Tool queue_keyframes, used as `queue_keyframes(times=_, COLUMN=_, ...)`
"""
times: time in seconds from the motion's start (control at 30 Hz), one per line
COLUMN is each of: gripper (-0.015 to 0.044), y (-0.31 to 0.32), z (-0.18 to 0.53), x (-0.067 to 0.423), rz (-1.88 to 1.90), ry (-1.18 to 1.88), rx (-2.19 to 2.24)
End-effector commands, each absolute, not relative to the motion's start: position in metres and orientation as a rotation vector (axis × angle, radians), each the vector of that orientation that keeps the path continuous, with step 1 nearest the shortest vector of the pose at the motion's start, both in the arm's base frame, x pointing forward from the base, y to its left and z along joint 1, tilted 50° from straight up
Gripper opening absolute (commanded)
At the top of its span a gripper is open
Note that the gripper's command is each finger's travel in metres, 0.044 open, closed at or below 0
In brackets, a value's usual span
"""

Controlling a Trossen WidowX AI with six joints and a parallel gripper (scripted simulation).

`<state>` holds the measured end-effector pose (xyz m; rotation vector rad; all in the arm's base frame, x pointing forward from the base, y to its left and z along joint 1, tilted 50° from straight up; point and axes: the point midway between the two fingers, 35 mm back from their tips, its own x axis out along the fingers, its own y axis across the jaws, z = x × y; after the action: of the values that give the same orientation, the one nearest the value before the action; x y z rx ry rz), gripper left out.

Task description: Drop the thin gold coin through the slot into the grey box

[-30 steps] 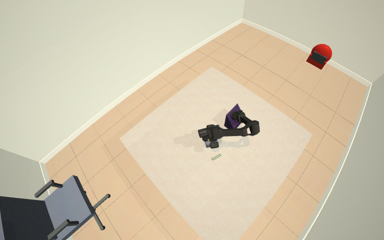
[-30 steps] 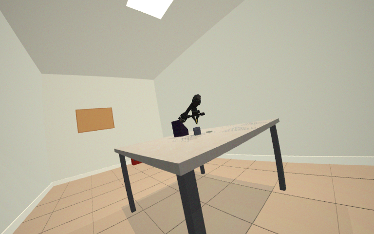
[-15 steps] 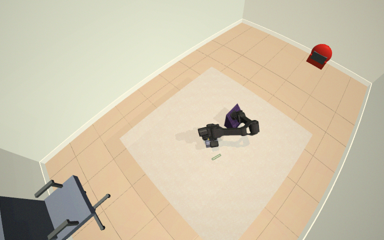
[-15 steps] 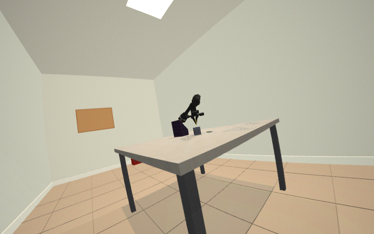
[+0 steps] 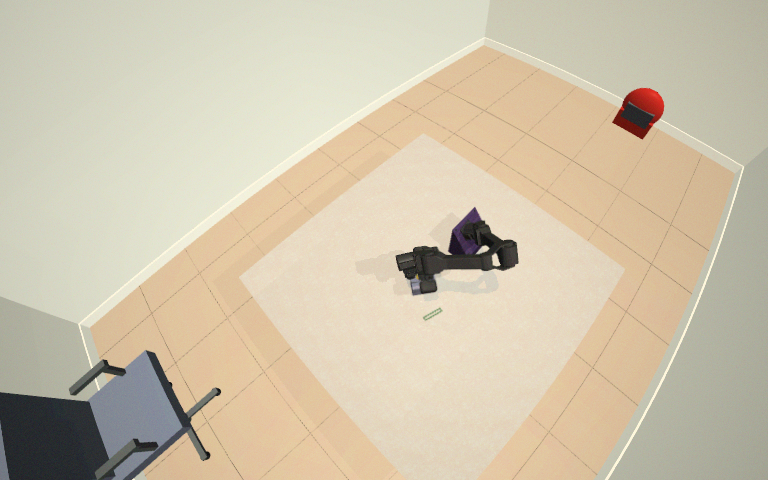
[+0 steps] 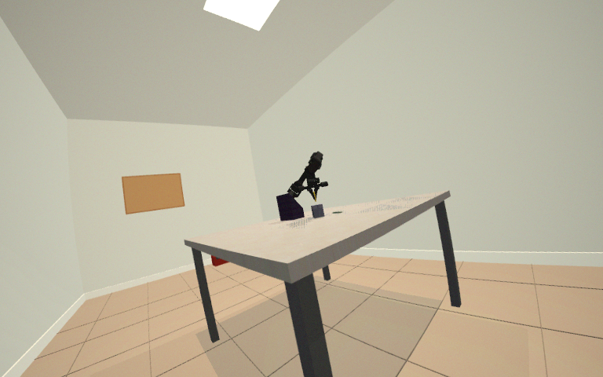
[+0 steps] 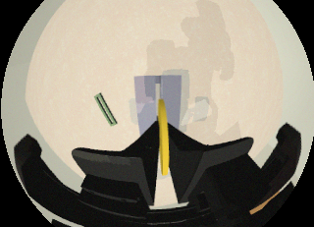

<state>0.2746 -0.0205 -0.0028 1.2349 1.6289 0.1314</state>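
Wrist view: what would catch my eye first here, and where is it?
The gold coin stands out first, held edge-on in the black gripper at the bottom centre. Just beyond it sits the grey box, its narrow slot nearly in line with the coin. The green holder lies to the left, with no coin in it.

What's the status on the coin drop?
Gripper shut on thin gold coin. Coin edge-on above grey box's slot. Dark-green holder vacant, off to the side. Nothing obstructing.
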Motion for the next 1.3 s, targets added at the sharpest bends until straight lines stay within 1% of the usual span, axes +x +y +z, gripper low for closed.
queue_keyframes(times=0.0, gripper=0.0, y=-0.02, z=-0.002, x=0.275, rz=0.132, ry=1.629, rx=1.233)
queue_keyframes(times=1.27, gripper=0.0, y=-0.007, z=-0.014, x=0.277, rz=0.131, ry=1.629, rx=1.236)
